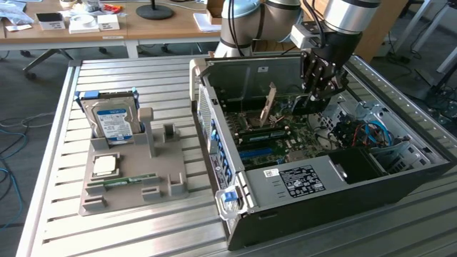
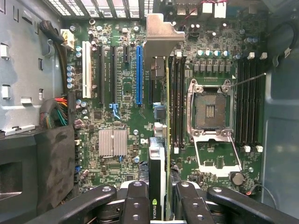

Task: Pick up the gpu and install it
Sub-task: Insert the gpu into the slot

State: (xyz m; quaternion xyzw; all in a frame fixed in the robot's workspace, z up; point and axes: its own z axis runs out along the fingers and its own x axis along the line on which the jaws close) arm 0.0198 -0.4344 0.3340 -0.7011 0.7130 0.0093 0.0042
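My gripper (image 1: 315, 98) reaches down into the open computer case (image 1: 400, 179) and is shut on the gpu (image 1: 270, 105). The card hangs edge-on above the motherboard (image 1: 286, 140), its silver end bracket toward the case's rear wall. In the wrist view the gpu (image 2: 167, 116) runs away from the gripper (image 2: 159, 203) as a thin green edge. Its black fan housing sits between the fingers (image 2: 135, 200), and the silver bracket (image 2: 161, 32) is at the far end. The card hovers just beside the long blue slot (image 2: 138, 74), between it and the memory slots.
The bare processor socket (image 2: 209, 109) and a small heatsink (image 2: 112, 142) lie on the board. On the exterior view's left, a grey holder (image 1: 132, 184) carries a hard drive (image 1: 114, 120), a processor chip (image 1: 106, 165) and a RAM stick (image 1: 128, 180). Cable bundles fill the case's front bay (image 1: 367, 134).
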